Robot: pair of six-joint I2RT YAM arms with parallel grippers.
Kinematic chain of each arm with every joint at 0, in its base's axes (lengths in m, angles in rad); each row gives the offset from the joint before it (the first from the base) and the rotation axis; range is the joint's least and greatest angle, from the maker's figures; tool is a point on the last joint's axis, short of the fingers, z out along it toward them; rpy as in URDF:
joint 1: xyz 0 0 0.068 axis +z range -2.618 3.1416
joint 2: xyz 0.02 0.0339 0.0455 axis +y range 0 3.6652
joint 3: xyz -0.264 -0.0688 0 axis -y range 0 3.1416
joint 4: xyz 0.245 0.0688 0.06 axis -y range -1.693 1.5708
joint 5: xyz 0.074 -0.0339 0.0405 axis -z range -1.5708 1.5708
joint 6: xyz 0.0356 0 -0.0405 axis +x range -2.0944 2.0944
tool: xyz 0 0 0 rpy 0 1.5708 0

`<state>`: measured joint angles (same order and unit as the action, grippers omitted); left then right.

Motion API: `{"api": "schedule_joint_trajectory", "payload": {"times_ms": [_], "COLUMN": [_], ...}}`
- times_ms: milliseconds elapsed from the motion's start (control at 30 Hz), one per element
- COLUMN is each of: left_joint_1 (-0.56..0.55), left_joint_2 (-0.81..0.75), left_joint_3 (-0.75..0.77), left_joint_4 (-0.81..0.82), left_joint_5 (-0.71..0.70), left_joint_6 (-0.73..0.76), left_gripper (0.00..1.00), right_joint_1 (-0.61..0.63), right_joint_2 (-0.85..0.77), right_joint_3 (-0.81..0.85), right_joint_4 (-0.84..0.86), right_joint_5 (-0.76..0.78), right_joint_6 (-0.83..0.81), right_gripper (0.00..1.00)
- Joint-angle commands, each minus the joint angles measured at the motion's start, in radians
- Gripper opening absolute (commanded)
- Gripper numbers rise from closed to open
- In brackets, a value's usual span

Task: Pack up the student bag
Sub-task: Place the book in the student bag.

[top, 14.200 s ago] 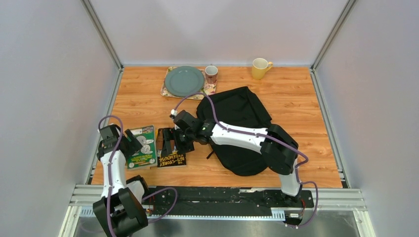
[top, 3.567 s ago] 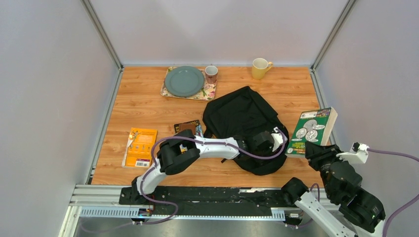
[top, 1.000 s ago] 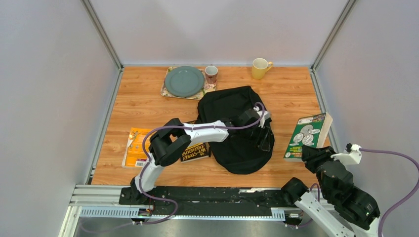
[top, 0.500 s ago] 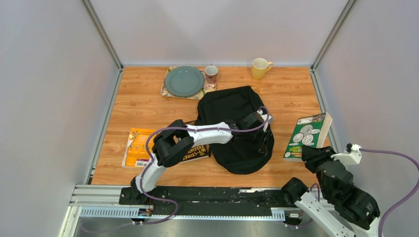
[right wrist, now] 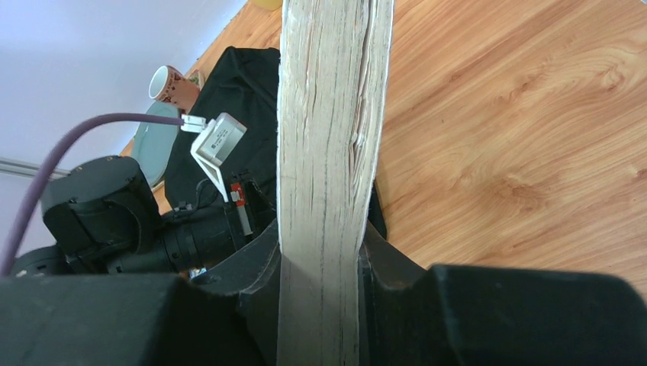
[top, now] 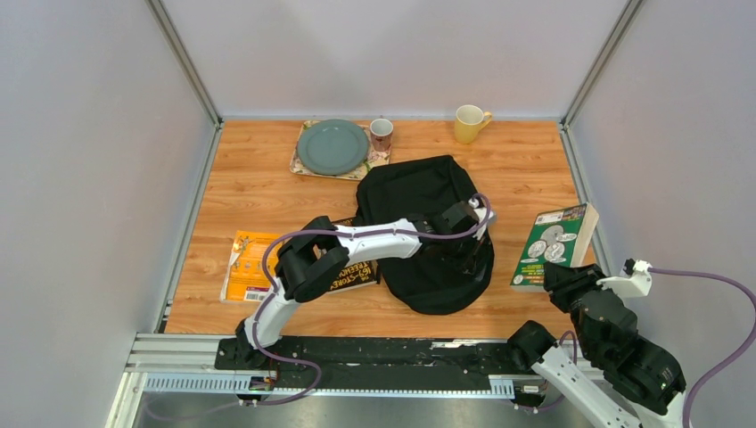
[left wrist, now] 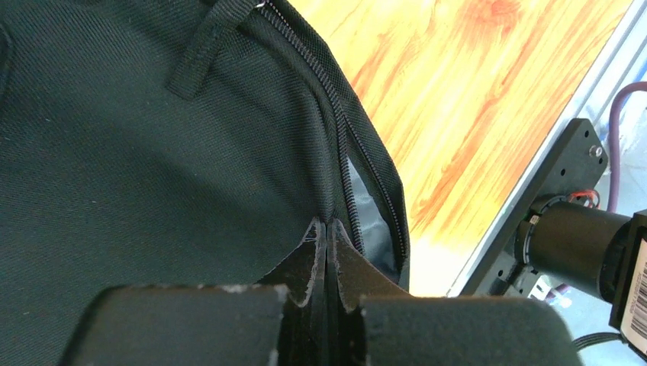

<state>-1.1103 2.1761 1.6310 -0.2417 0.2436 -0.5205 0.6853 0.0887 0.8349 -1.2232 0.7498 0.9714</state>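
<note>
The left gripper [left wrist: 326, 229], just closed, is pinching the bag [top: 419, 192] at its zipper edge, likely readying to lift it open; the right gripper [right wrist: 320, 255] is clamping the book [top: 554, 245].

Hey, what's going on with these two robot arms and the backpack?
The left gripper is pinched shut on the student bag beside its partly open zipper. The right gripper holds a green book off to the bag's right. An orange book and a black book lie on the table left of the bag.
</note>
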Motion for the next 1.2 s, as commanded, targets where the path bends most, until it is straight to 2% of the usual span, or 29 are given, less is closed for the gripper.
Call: {"api": "schedule_joint_trajectory", "payload": {"times_ms": [0,33,100,300,400,533,667,867,967,1067,1167], "left_joint_1": [0.032,0.047,0.105,0.204,0.205,0.204,0.205,0.207,0.205,0.202,0.202], "left_joint_2": [-0.035,-0.042,-0.067,-0.186,-0.2,-0.216,-0.23,-0.191,-0.193,-0.2,-0.205], "left_joint_3": [0.137,0.204,0.242,0.242,0.245,0.245,0.257,0.346,0.339,0.308,0.283], "left_joint_4": [-0.154,-0.218,-0.243,-0.248,-0.26,-0.245,-0.237,-0.286,-0.262,-0.203,-0.188], "left_joint_5": [-0.023,-0.02,0.02,0.114,0.138,0.192,0.169,0.163,0.145,0.184,0.215], "left_joint_6": [0.137,0.164,0.178,0.172,0.18,0.157,0.162,0.166,0.134,0.103,0.1], "left_gripper": [0.0,0.0,0.0,0.0,0.0,0.0,0.0,0.0,0.0,0.0,0.0], "right_joint_1": [0.007,0.008,0.01,0.011,0.011,0.013,0.011,0.011,0.011,0.01,0.01], "right_joint_2": [0.0,0.005,0.006,0.008,0.002,-0.007,0.008,0.052,0.071,0.069,0.049], "right_joint_3": [0.032,0.035,0.033,-0.008,-0.055,-0.158,-0.218,-0.232,-0.272,-0.327,-0.376], "right_joint_4": [0.074,0.074,0.077,0.164,0.208,0.359,0.458,0.427,0.406,0.421,0.497], "right_joint_5": [0.002,-0.009,-0.041,-0.217,-0.323,-0.47,-0.595,-0.693,-0.734,-0.772,-0.755], "right_joint_6": [0.004,0.0,-0.007,-0.01,0.044,0.084,0.104,0.125,0.154,0.184,0.199], "right_gripper": [0.0,0.0,0.0,0.0,0.0,0.0,0.0,0.0,0.0,0.0,0.0]}}
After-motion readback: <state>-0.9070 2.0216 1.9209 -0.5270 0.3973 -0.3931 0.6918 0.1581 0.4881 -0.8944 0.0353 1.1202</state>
